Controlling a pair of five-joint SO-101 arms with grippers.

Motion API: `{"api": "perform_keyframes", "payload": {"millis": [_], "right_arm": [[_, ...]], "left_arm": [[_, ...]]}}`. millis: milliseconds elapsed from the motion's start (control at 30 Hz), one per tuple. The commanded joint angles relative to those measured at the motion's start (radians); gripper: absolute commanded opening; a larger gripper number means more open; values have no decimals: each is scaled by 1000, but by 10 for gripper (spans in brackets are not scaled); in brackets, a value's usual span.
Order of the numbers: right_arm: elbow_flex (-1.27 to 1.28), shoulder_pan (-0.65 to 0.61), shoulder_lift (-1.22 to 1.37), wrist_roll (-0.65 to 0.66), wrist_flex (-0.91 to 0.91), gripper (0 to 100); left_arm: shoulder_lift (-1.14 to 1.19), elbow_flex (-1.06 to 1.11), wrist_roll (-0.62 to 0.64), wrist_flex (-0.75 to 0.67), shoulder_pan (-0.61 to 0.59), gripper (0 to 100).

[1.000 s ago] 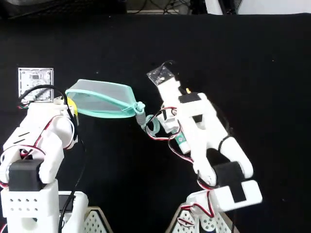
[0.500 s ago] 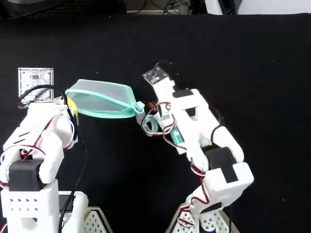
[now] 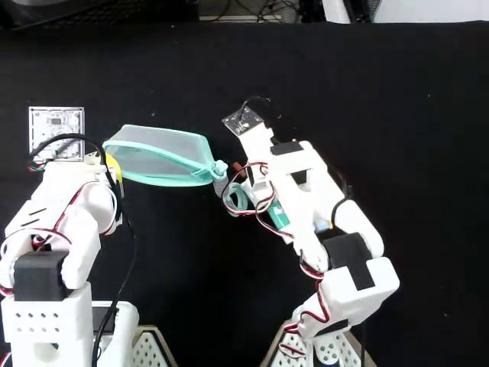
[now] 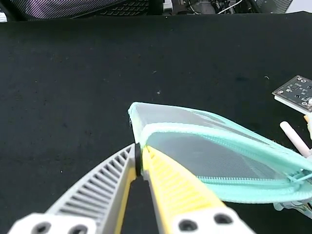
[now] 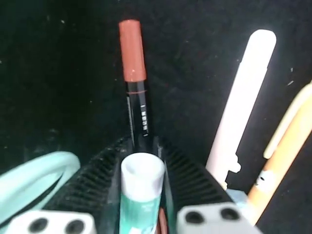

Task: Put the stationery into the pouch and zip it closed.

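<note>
Pouch (image 3: 160, 157) is held up over the black table (image 3: 382, 92), left of centre. I note the left gripper (image 4: 138, 148) clamped on its end corner. The right gripper (image 5: 141, 141) sits just beside the opposite, zipper-pull end. Its jaws grip a red-capped pen (image 5: 132, 53), with a tube (image 5: 141, 187) wedged between them. A white pen (image 5: 241, 97) and an orange pen (image 5: 287, 141) lie alongside.

Black tabletop (image 3: 412, 107), matte, with a few pale specks scattered over it in my left wrist view. A square white-rimmed circuit board (image 3: 56, 133) with a grey patterned middle is mounted on my left arm. Past the far edge there is dark mesh (image 4: 73, 7), a tangle of cables (image 3: 256, 9), and a pale panel (image 3: 428, 9) at the right corner.
</note>
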Motion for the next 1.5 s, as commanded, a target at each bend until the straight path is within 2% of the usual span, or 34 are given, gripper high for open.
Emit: {"api": "perform_keyframes", "payload": {"millis": [0, 233, 333, 767, 900, 1067, 1267, 1467], "right_arm": [[-2, 15, -58, 5, 6, 77], [-7, 14, -58, 6, 32, 73], [-5, 15, -82, 0, 28, 10], [211, 32, -455, -23, 2, 13], [217, 71, -406, -20, -51, 13], [143, 146, -217, 35, -69, 13], [28, 149, -51, 35, -63, 16], [5, 123, -48, 41, -8, 138]], "left_arm": [[6, -2, -8, -14, -2, 29], [6, -2, -8, -14, -2, 29], [6, -2, -8, -14, -2, 29], [6, 8, -8, -17, -2, 29], [6, 8, -8, -15, -2, 29], [6, 8, -8, -14, -2, 29], [6, 8, -8, -12, -2, 29], [6, 8, -8, -12, -2, 29]]}}
